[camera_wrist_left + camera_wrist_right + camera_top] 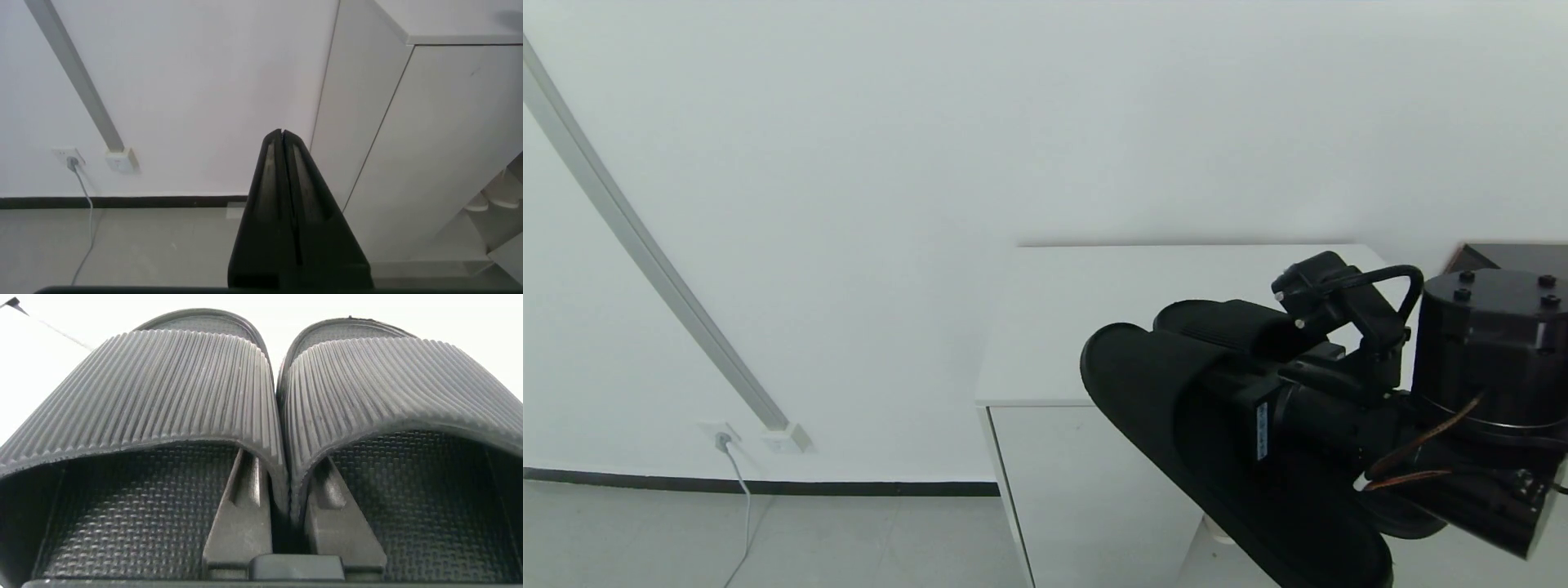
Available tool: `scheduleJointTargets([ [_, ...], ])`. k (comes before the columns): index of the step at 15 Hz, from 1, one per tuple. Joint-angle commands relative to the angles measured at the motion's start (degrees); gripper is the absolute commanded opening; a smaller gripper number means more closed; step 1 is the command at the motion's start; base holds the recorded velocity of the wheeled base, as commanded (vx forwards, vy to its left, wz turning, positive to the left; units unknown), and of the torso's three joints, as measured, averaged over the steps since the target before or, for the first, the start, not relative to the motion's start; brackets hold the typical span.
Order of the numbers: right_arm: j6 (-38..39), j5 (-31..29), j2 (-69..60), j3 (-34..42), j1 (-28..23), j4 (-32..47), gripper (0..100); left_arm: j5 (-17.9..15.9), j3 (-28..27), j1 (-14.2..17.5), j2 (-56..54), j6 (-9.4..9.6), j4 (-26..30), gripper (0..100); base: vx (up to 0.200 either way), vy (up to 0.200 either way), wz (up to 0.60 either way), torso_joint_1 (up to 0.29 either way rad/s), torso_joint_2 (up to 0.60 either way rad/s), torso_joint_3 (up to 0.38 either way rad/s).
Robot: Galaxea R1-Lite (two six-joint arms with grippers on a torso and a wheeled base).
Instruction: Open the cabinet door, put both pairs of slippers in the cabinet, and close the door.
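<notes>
Black slippers [188,392] with a ribbed pattern; plain white cabinet [1086,327].

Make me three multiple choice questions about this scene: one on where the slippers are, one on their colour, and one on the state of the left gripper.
1. Where is the pair of slippers?
A. Lying on a table
B. Hanging on a wall hook
C. Held in the right gripper

2. What colour are the slippers?
A. Black
B. White
C. Red

3. How does the left gripper stand?
A. Wide open
B. Shut and empty
C. Shut on a slipper

Answers:
1 C: the right gripper's fingers run in under both straps and pinch the two slippers together, held up near the cabinet.
2 A: both soles and both ribbed straps are black.
3 B: its fingers meet with nothing between them.
</notes>
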Motion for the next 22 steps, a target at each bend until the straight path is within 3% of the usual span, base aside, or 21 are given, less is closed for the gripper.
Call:
scheduleJointTargets([
  [1, -0.12, 0.07, -1.61, 0.53, 0.28, 0.05, 0, 0.04, 0.02, 0.00, 0.05, -0.01, -0.01, 0, 0.000, 0.000, 0.00, 0.000, 0.00, 0.000],
  [9, -0.21, -0.10, -0.29, 0.88, 0.72, -0.03, 0, 0.04, -0.06, 0.00, 0.05, -0.10, -0.01, 0, 0.000, 0.000, 0.00, 0.000, 0.00, 0.000],
  [18, -0.38, -0.36, -0.21, 1.76, 1.33, -0.12, 0, 0.04, -0.06, 0.00, 0.05, -0.10, -0.01, 0, -0.200, 0.000, 0.00, 0.003, 0.00, 0.002],
  [22, -0.38, -0.01, 0.59, 1.85, 1.33, -0.39, 0, 0.12, -0.06, 0.00, 0.05, -0.19, -0.01, 0, 0.000, 0.000, 0.00, 0.000, 0.00, 0.000],
])
